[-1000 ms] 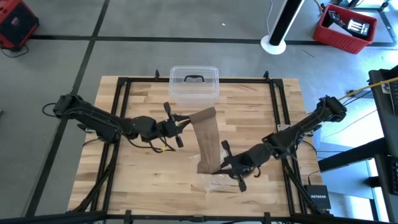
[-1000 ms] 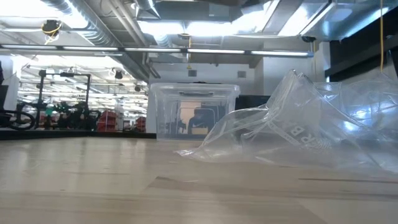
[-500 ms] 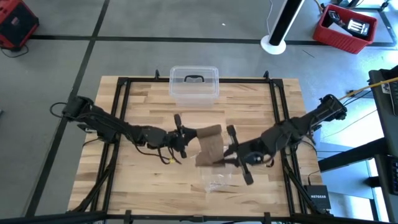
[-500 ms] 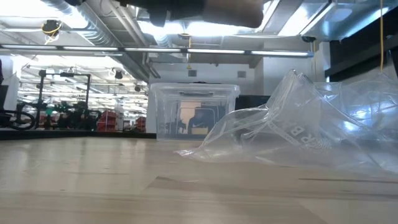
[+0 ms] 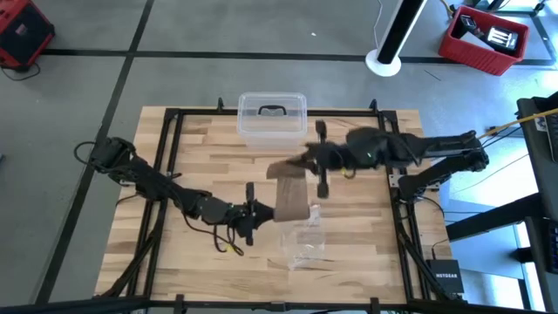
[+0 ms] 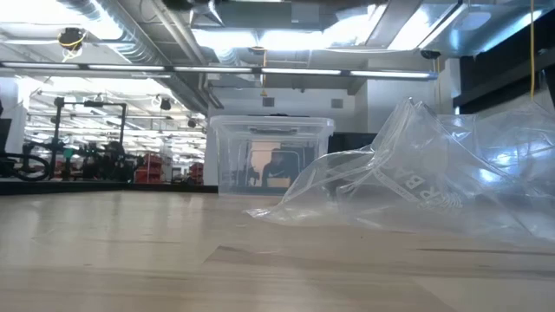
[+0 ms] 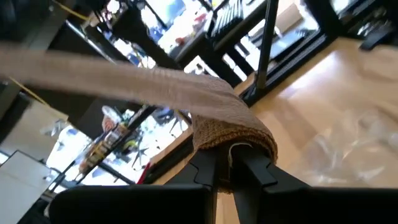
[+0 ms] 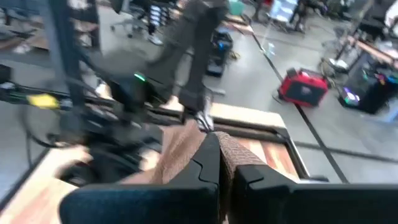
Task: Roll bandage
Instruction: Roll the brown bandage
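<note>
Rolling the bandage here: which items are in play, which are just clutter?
In play:
- bandage, lifted off the table
- left pincer, shut on one end
- right pincer, shut on the other end

Clutter:
- clear plastic box
- crinkled plastic bag

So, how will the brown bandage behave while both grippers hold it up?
Probably floppy: the bandage drapes over the left gripper fingers. Likely light, since it hangs between that and the right gripper, both shut on it. The woven texture suggests little slipping.
</note>
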Controlling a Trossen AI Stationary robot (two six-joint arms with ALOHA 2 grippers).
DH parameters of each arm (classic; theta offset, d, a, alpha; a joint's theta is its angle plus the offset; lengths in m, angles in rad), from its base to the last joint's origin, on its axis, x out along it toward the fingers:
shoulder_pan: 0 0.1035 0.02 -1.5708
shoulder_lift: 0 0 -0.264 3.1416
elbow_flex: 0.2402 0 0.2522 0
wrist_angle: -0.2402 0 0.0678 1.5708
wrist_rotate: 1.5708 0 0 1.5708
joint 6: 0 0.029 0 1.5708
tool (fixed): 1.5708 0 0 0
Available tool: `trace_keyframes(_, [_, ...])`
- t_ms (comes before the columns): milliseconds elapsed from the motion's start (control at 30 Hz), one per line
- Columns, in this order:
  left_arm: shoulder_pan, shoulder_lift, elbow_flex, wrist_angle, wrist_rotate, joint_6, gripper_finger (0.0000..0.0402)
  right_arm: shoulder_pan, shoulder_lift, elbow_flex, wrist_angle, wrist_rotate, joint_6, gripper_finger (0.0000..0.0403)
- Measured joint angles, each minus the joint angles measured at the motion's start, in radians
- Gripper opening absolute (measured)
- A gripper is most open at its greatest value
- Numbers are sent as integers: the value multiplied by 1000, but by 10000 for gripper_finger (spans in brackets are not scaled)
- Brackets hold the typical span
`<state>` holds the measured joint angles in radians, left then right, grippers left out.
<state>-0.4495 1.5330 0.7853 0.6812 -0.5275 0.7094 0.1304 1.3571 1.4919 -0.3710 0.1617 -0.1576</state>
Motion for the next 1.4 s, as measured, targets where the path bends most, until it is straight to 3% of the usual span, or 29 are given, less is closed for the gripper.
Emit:
trace_keyframes(167, [-53,-1,0,34,-8,35,19,-137,0,-80,20,-116,28,4])
trace_keyframes(333, [-88,-1,0,80,-12,70,19,-224,0,-270,148,-252,105,5])
trace_keyframes(733, [-99,-2,-1,165,-85,213,19,-235,2,-735,612,-446,378,5])
trace_keyframes(867, [-62,-2,-1,163,-85,198,19,-226,2,-778,626,-495,424,5])
trace_keyframes(1200, [53,-4,-1,57,-95,66,19,-203,3,-783,618,-466,441,10])
trace_keyframes(1400, [52,-4,-1,61,-95,53,19,-203,4,-783,573,-411,446,96])
